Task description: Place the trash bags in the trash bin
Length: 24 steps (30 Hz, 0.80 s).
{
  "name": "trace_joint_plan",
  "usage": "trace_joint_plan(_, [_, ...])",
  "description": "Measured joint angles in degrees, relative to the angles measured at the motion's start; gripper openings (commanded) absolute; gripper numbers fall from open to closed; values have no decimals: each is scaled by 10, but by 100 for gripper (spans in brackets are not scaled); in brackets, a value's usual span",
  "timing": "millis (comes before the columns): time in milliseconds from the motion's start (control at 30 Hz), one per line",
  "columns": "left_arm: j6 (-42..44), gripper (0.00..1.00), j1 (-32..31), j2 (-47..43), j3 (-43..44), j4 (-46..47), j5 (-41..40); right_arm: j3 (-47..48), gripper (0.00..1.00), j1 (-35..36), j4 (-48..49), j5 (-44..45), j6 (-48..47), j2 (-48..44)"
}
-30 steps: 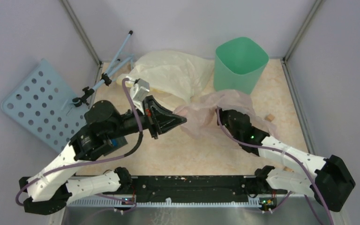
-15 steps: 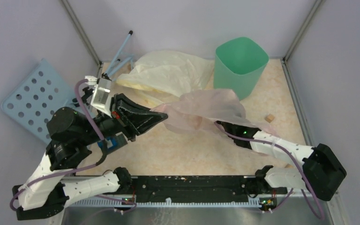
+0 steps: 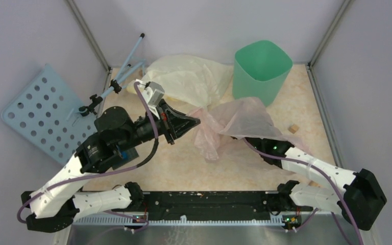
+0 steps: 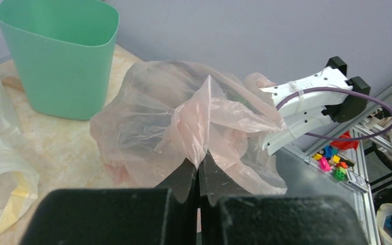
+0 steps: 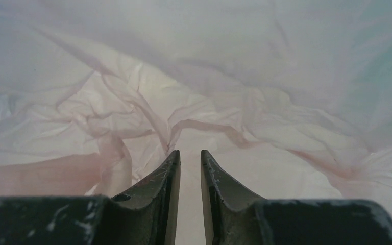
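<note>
Right gripper (image 5: 190,155): we see its two dark fingers (image 5: 166,176) standing close, a thin slit between them, pushed in under the pink film. We cannot tell whether any plastic is caught in the slit. From above it is hidden beneath the bag.
Right arm (image 3: 306,163): we see it stretched low over the table (image 3: 184,168), running from the near right corner in under the bag.
Left gripper (image 4: 199,168): we find it clenched on a pinched fold of the pink bag, jaws pressed flat together. From above its tip (image 3: 196,122) meets the bag's left edge.
Pink bag (image 3: 240,117): we see it lifted off the table, spread like a tent between the two arms, with one crumpled corner hanging down near the middle. The left wrist view shows it (image 4: 184,117) puffed and wrinkled. It fills the right wrist view (image 5: 184,76). It is outside the bin, just in front of it.
Wooden block (image 3: 294,128): we spot it lying on the table right of the bag.
Green bin (image 3: 262,69): we see it upright at the far right, mouth open (image 4: 61,56).
Yellow bag (image 3: 186,79): we see it heaped at the far edge, left of the bin, also at the left wrist view's edge (image 4: 0,168).
</note>
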Motion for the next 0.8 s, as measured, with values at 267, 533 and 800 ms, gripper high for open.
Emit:
trace_joint_plan(267, [31,0,0,73,57,-21,-15,-14,24,17,5,2,7,0])
trace_joint_plan(533, [68,0,0,123,180,-16,-25,-15,33,72,-1,52,-56,18])
trace_joint_plan(800, [90,0,0,117,174,-26,-101,-14,39,85,-22,22,-76,-13])
